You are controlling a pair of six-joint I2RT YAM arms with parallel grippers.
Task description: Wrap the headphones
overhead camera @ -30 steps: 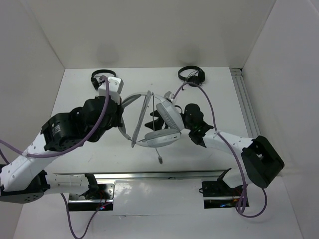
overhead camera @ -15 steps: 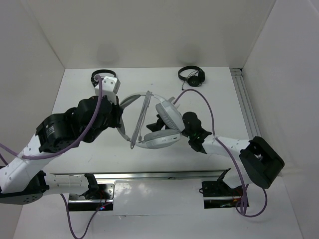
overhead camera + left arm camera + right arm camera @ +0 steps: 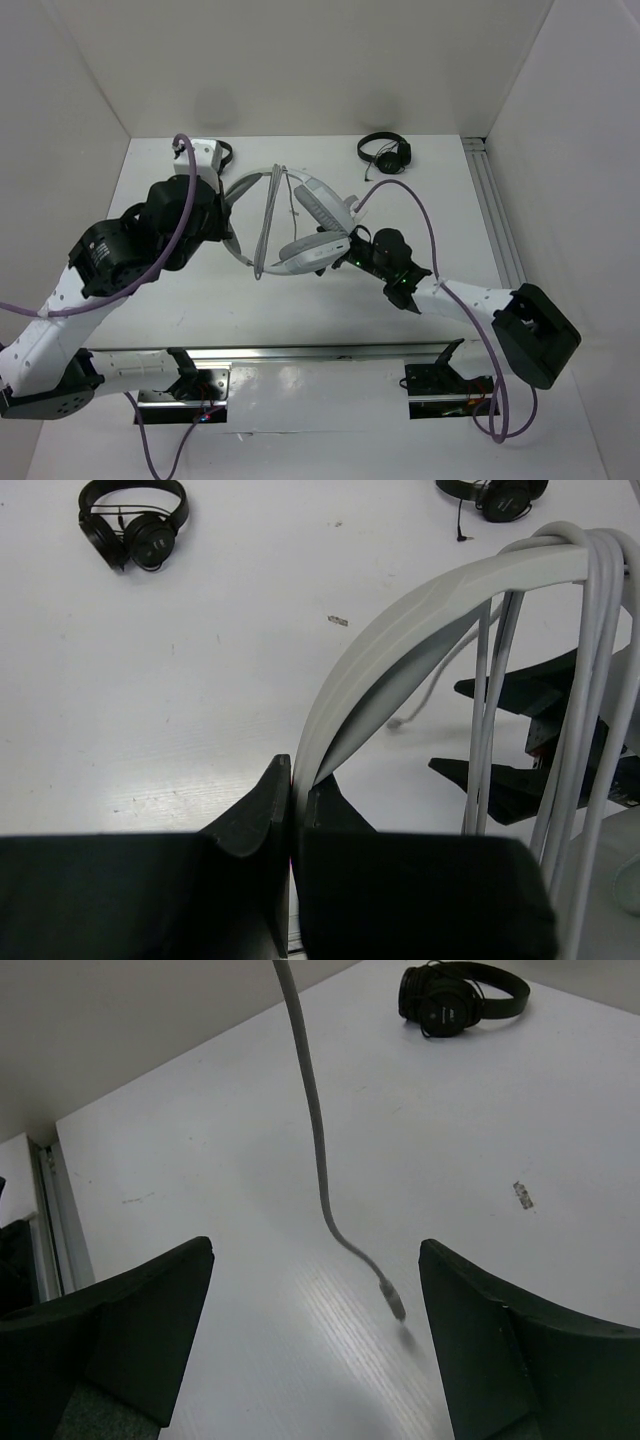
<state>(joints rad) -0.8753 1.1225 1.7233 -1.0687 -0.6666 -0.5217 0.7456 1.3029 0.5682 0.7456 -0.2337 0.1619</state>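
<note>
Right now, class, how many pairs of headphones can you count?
3. The white headphones are in the middle, headband clamped in the left gripper. One black pair lies far left on the table, a second black pair far right. None seems hidden.

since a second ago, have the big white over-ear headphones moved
Yes: the large white over-ear headphones moved away from the metal rail at the near edge, toward the far wall.

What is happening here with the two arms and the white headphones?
The left gripper is shut on the headband of the white headphones and holds them by it. The grey cable makes several loops over the headband. Its free end hangs between the fingers of the right gripper, which is open and grips nothing. Two small black headphones lie at the far side of the table, untouched.
</note>
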